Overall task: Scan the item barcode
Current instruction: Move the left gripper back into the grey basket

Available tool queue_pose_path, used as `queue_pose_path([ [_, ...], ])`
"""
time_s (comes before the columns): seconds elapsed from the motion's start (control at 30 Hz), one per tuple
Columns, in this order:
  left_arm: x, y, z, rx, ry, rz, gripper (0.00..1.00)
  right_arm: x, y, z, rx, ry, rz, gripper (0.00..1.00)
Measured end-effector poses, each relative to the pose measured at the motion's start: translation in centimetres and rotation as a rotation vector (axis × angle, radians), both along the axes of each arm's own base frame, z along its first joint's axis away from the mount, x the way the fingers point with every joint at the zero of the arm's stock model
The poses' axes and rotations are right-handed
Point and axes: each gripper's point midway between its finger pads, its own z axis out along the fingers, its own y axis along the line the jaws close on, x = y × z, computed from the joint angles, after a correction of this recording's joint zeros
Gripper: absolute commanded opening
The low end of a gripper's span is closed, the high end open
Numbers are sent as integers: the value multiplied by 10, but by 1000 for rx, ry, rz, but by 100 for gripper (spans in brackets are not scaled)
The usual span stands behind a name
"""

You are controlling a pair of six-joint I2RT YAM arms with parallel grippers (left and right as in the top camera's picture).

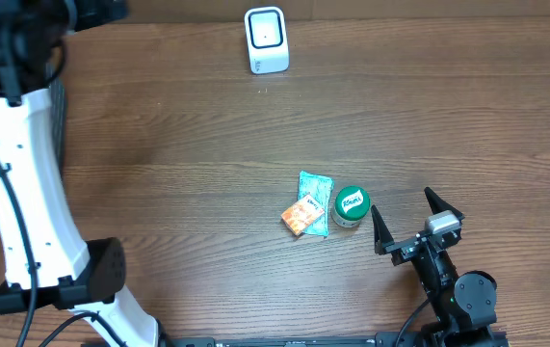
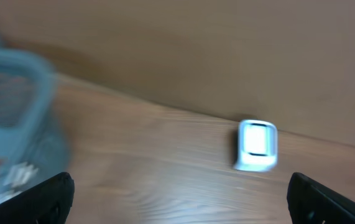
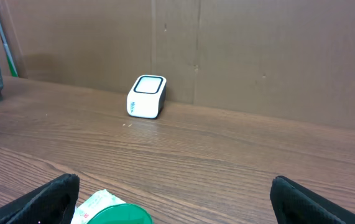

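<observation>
seeing both claws released and empty: my left claw (image 2: 180, 202) faces the white scanner (image 2: 257, 145), my right claw (image 1: 402, 202) sits just beside the green-lidded jar (image 1: 350, 205). that jar, a teal packet (image 1: 315, 190) and an orange packet (image 1: 302, 214) lie clustered on the bench (image 1: 188, 183), well apart from the scanner.

A wood-grain table (image 1: 178, 173) is seen across the whole overhead frame. At its left edge a dark mesh basket (image 1: 58, 120) is set, largely hidden. In the left wrist view the basket is blurred at the left of the frame, and small packets inside cannot be identified. A plain brown wall (image 3: 258, 50) is shown behind the table, across the upper part of the right wrist frame.
</observation>
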Motion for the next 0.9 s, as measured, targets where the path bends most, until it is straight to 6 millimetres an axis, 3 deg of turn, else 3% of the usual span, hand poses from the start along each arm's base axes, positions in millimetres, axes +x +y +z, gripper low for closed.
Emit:
queue_pose_path([
  [0.23, -24, 80, -11, 65, 68, 184, 100, 0, 0, 0, 0, 0, 0, 100],
  [0.4, -43, 121, -16, 74, 101, 280, 100, 0, 0, 0, 0, 0, 0, 100],
  [0.53, -53, 146, -19, 76, 117, 337, 100, 0, 0, 0, 0, 0, 0, 100],
  [0.67, -57, 163, -36, 62, 171, 370, 100, 0, 0, 0, 0, 0, 0, 100],
  [0.9, -52, 192, -87, 29, 311, 412, 100, 0, 0, 0, 0, 0, 0, 100],
])
